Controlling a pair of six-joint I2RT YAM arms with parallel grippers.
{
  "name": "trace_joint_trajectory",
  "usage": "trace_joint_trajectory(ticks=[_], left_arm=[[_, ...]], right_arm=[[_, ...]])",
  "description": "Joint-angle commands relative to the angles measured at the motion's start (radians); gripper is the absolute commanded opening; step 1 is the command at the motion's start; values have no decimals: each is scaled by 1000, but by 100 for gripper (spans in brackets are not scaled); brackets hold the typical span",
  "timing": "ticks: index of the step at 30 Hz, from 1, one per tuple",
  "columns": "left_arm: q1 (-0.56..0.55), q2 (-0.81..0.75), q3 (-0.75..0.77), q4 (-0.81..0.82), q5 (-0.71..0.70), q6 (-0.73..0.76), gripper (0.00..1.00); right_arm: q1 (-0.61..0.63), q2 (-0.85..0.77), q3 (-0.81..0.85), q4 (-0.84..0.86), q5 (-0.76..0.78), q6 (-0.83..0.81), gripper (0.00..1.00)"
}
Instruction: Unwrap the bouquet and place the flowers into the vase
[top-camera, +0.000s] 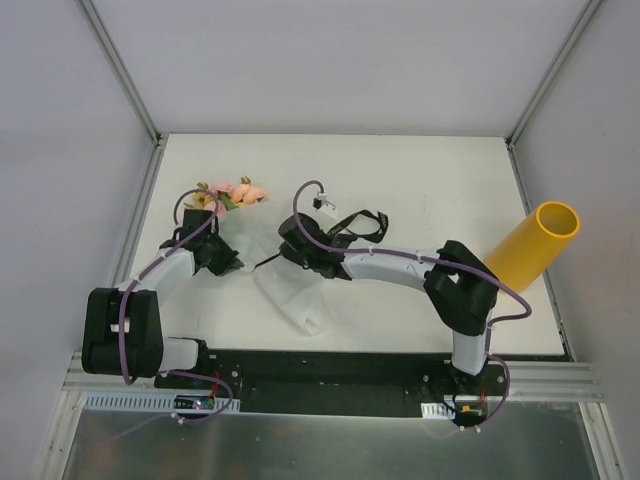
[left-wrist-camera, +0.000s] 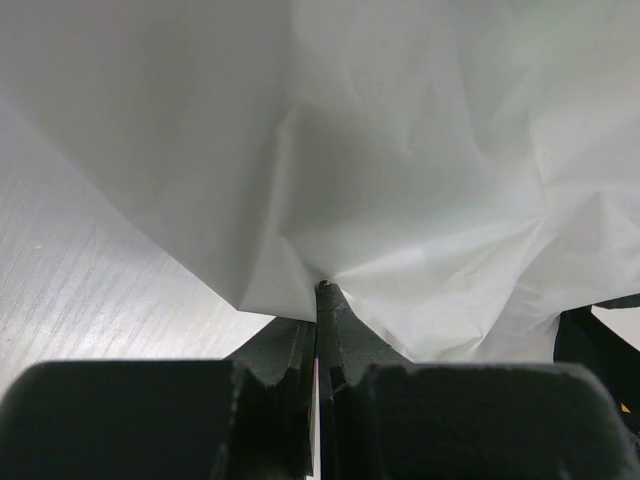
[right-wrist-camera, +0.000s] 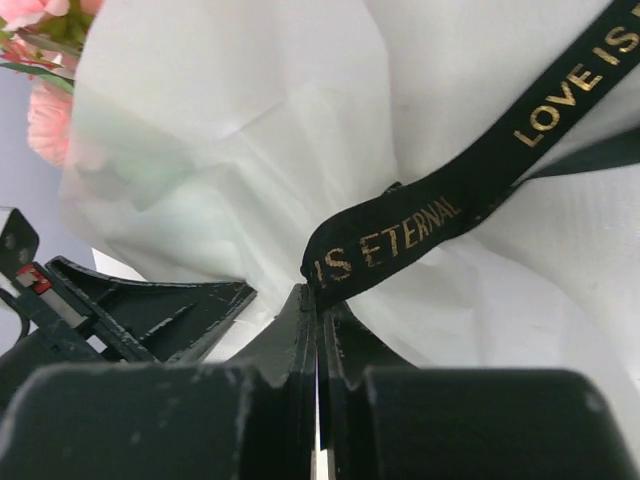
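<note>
**A:** Bouquet (top-camera: 272, 283), where is it?

**B:** On the table (top-camera: 420, 170), left of centre. The flowers (top-camera: 235, 192) point to 11 o'clock and the paper (left-wrist-camera: 400, 150) trails to 5. The vase (top-camera: 535, 245) is well apart, at 3 o'clock.

**A:** Grips?

**B:** My left gripper (left-wrist-camera: 322, 292) is pinched together on a fold of paper. My right gripper (right-wrist-camera: 318, 292) is clamped on the black ribbon (right-wrist-camera: 400, 235), right at its bend.

**A:** Risks?

**B:** I can't see the knot. If it's tight, pulling the ribbon will probably drag the whole bunch instead of untying it. My left hold is only thin paper, so it could tear or slip under that pull. A jerk might also spill stems toward 11 o'clock.
</note>
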Motion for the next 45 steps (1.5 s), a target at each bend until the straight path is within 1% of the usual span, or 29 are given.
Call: trace_joint_trajectory(ticks=[1,7,11,15,16,17,18,23,25,27,29,31,32,34,35,39,45], left_arm=[[3,-14,-17,-14,-49,8,0],[3,-22,-26,-14,-53,16,0],[5,-19,-26,-14,-53,25,0],[5,-25,-26,-14,-49,27,0],[3,-27,-26,-14,-47,25,0],[3,-30,-24,-14,-41,23,0],[3,-30,-24,-12,-38,23,0],[3,-54,-31,-12,-24,14,0],[3,-59,-32,-15,-17,16,0],[3,-65,-34,-11,-4,14,0],[3,-70,-34,-12,6,19,0],[5,-76,-31,-9,19,20,0],[5,-77,-29,-9,25,23,0],[5,-83,-28,-9,32,22,0],[3,-86,-28,-9,37,23,0],[5,-99,-37,-9,45,25,0],[5,-109,-44,-9,52,27,0]], right_arm=[[-30,-122,-38,40,-17,-38,0],[-61,-249,-110,45,-29,-110,0],[-84,-306,-149,47,-59,-156,6],[-97,-355,-190,53,-34,-153,7],[-100,-361,-192,53,-29,-153,9],[-100,-364,-195,53,-26,-155,15],[-102,-363,-198,56,-32,-153,18],[-97,-322,-202,65,-103,-115,19],[-85,-302,-206,94,-105,-118,25],[-82,-276,-203,148,-161,-173,34],[-82,-240,-180,192,-267,-280,40],[-82,-207,-131,160,-312,-317,43],[-82,-188,-95,115,-293,-291,43],[-82,-148,-32,13,-267,-187,43],[-82,-127,-12,-21,-267,-126,45],[-74,-79,-38,-6,-278,68,48],[-58,-56,-28,-56,-186,174,51]])
